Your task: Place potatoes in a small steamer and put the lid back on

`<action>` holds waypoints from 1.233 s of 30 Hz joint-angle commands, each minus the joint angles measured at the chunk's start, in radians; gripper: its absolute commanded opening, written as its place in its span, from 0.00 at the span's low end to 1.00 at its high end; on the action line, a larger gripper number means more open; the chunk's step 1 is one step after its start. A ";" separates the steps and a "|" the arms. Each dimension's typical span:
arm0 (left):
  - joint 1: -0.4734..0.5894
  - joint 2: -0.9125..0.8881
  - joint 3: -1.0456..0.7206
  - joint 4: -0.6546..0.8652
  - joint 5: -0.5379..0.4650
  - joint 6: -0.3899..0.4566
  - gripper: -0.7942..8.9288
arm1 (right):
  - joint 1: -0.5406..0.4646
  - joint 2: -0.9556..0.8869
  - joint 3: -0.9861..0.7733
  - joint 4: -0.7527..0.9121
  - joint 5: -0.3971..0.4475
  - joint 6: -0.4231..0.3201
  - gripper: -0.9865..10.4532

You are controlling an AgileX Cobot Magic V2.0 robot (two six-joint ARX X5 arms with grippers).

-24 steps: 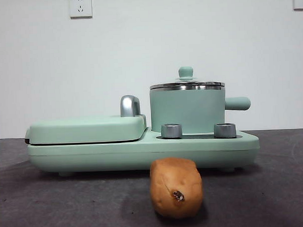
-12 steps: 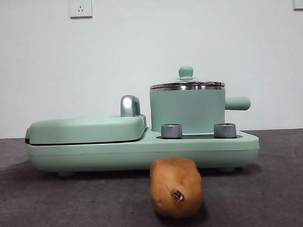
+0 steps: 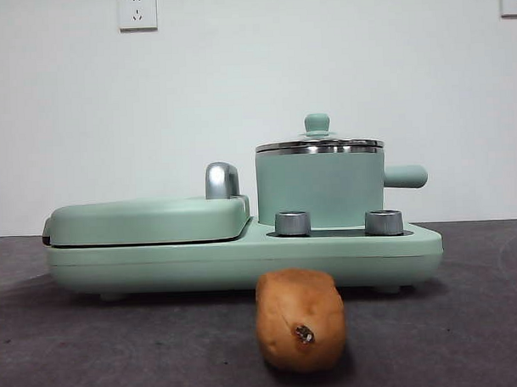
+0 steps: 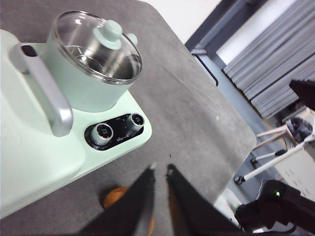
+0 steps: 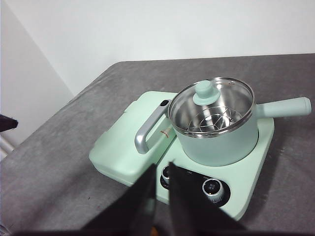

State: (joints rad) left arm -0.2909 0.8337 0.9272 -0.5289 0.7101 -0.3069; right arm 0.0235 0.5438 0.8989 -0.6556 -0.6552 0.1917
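Potato (image 3: 300, 320) lies on the dark grey surface (image 3: 120, 351) just in front of the mint-green cooker base (image 3: 244, 258), its dark eye spot facing the front camera. Nothing touches it.

Left pincer (image 4: 160, 169) hangs above the surface near the cooker's front edge, its two black jaws close together with only a narrow slit between the tips, holding nothing. An orange sliver of the potato shows beneath it. Right pincer (image 5: 162, 169) is likewise drawn nearly together and empty, poised over the knobs (image 5: 211, 188) of the cooker.

Small steamer (image 3: 320, 190) sits on the right part of the base, its stubby handle (image 3: 406, 176) pointing away from the flat griddle cover (image 3: 149, 220). Glass lid (image 3: 318, 143) rests on the steamer's steel rim, green knob upward; through the glass a wire rack (image 5: 213, 120) shows inside.

Behind stands a plain white wall (image 3: 238, 92) with two sockets (image 3: 137, 11). The left wrist view shows grey curtains (image 4: 280, 54) beyond the surface's edge.
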 commanded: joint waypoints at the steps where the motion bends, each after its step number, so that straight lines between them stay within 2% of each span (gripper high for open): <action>1: -0.014 0.017 0.021 0.003 0.008 0.035 0.30 | 0.000 0.003 0.016 0.003 -0.003 -0.010 0.23; 4: -0.025 0.025 0.022 0.003 0.008 0.035 0.48 | 0.001 0.004 0.016 0.003 0.000 -0.009 0.34; 6: -0.029 0.033 0.024 0.005 0.008 0.035 0.54 | 0.000 0.004 0.016 0.003 0.000 -0.009 0.41; 9: -0.037 0.056 0.037 0.005 0.008 0.037 0.54 | 0.000 0.004 0.016 0.003 0.000 -0.009 0.47; 17: -0.083 0.218 0.163 -0.021 -0.010 0.063 0.53 | 0.000 0.004 0.016 0.002 0.000 -0.009 0.48; 20: -0.113 0.308 0.261 -0.068 -0.062 0.106 0.53 | 0.001 0.004 0.016 0.003 0.000 -0.009 0.48; 27: -0.211 0.579 0.576 -0.216 -0.277 0.251 0.54 | 0.001 0.004 0.016 0.002 0.000 -0.009 0.48; 31: -0.253 0.728 0.733 -0.229 -0.359 0.280 0.54 | 0.001 0.004 0.016 0.002 0.000 -0.009 0.48; 37: -0.296 0.942 0.952 -0.236 -0.429 0.292 0.54 | 0.001 0.004 0.016 0.001 0.000 -0.009 0.47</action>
State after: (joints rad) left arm -0.5758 1.7386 1.8290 -0.7681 0.2893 -0.0364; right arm 0.0235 0.5438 0.8989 -0.6575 -0.6544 0.1898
